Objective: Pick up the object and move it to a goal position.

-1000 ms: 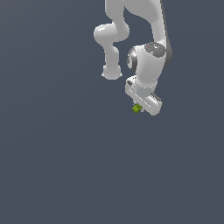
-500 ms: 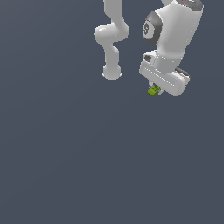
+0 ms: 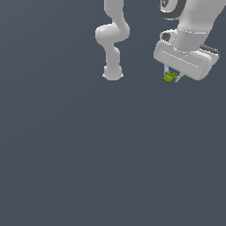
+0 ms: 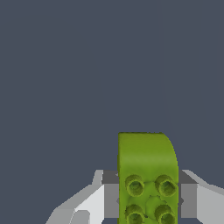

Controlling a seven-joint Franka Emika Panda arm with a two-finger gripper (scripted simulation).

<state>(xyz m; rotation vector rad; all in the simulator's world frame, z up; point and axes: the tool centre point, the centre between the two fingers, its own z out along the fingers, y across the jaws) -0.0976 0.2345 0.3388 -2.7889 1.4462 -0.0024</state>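
Change in arm: since half a second ago the white arm (image 3: 112,39) has swung its wrist further toward the exterior view's right and upper edge; a second ago it hung closer to the arm's base.
Change in object: the lime-green piece has travelled with the hand, from near the frame's middle column toward the exterior view's right.
Arm base: stands at the exterior view's upper middle, well apart from the hand.
Gripper (image 3: 171,76): at the exterior view's upper right, its broad white body tilted.
Fingers (image 4: 109,194): closed against both sides of the object, grey pads touching it.
Object (image 4: 147,177): clamped between the fingers; rounded on one end, with round studs showing in the wrist view.
Surface (image 3: 110,167): flat, uniform dark blue-grey, filling both views.
Room: no walls or horizon visible.
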